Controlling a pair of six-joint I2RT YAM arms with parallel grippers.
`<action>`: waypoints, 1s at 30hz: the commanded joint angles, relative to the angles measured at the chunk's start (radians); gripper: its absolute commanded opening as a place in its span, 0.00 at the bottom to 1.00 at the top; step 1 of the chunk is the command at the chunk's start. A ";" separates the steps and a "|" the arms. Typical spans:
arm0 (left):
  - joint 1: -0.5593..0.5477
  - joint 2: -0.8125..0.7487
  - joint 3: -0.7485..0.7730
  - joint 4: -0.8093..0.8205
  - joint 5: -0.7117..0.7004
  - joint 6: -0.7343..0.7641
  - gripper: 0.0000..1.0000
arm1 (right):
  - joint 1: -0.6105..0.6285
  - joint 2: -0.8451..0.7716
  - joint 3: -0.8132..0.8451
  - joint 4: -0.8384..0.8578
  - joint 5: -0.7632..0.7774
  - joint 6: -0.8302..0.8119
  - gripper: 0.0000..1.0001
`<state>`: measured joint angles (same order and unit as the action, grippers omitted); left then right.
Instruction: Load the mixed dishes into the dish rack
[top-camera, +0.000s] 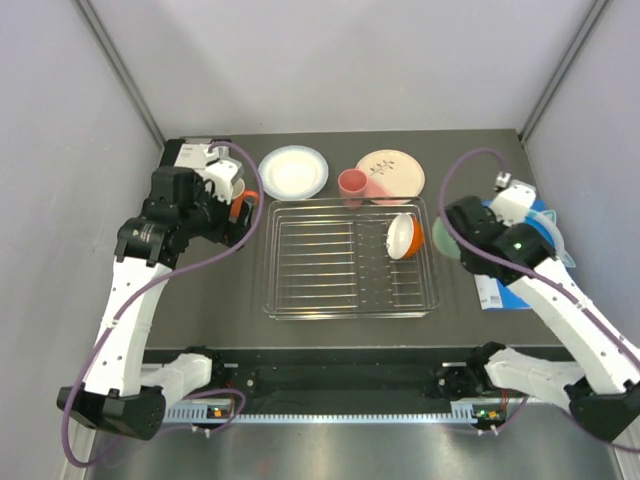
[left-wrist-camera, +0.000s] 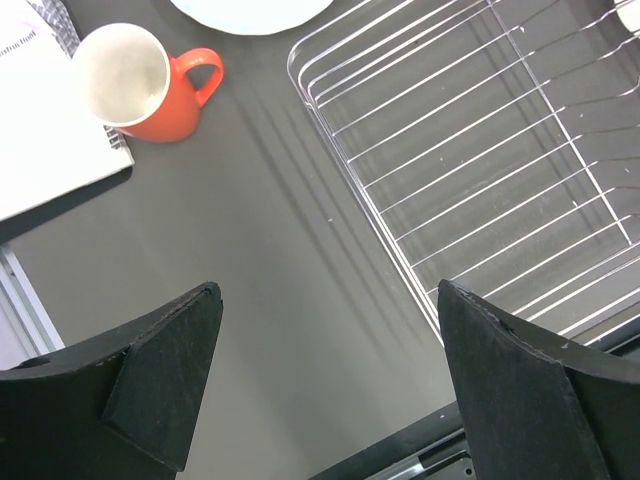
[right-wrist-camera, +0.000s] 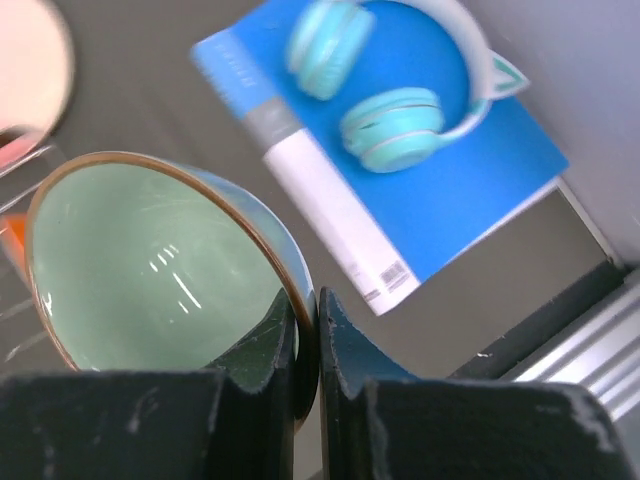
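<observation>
**Dishes: mint bowl gripped at its rim, one bowl in the rack**

The right end effector (right-wrist-camera: 307, 312) is closed down on the rim of the mint bowl (right-wrist-camera: 150, 265): one finger sits inside the bowl and the other outside, with only the wall between them. The bowl hangs off to that end effector's left, tilted so that its green inside faces the wrist camera. Beyond the fingers and to their right, turquoise headphones (right-wrist-camera: 390, 95) lie on a blue box (right-wrist-camera: 470, 180).

The left end effector (left-wrist-camera: 328, 295) is spread wide and holds nothing. Bare table (left-wrist-camera: 270, 250) shows between its fingers. Ahead of it and to its left stands the mug (left-wrist-camera: 140, 85), upright, orange outside and cream inside, with its handle turned toward the rack (top-camera: 345, 258). The mug sits just beside a white booklet (left-wrist-camera: 40, 120). The rack's near corner lies ahead of this end effector and to its right.

From the top camera, the orange bowl (top-camera: 403, 236) rests on its side in the rack, at the end nearest the right end effector. The pink cup (top-camera: 352, 185) stands just outside the rack's far rim. The beige plate (top-camera: 392, 172) and the blue-rimmed plate (top-camera: 293, 172) lie flat on the table beyond it.
</observation>
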<state>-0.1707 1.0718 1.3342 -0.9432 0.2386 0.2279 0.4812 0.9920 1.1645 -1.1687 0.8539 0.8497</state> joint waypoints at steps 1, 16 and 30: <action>0.005 0.005 -0.007 0.043 -0.015 -0.028 0.92 | 0.354 0.155 0.145 -0.264 0.324 0.197 0.00; 0.005 0.014 -0.013 0.027 -0.041 -0.039 0.91 | 0.528 0.347 0.192 -0.263 0.433 0.054 0.00; 0.005 0.019 0.017 0.023 -0.051 -0.042 0.91 | 0.577 0.454 0.167 -0.263 0.165 -0.072 0.00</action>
<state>-0.1711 1.0977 1.3174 -0.9440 0.1959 0.1955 1.0195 1.4166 1.3037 -1.3533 1.0462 0.8028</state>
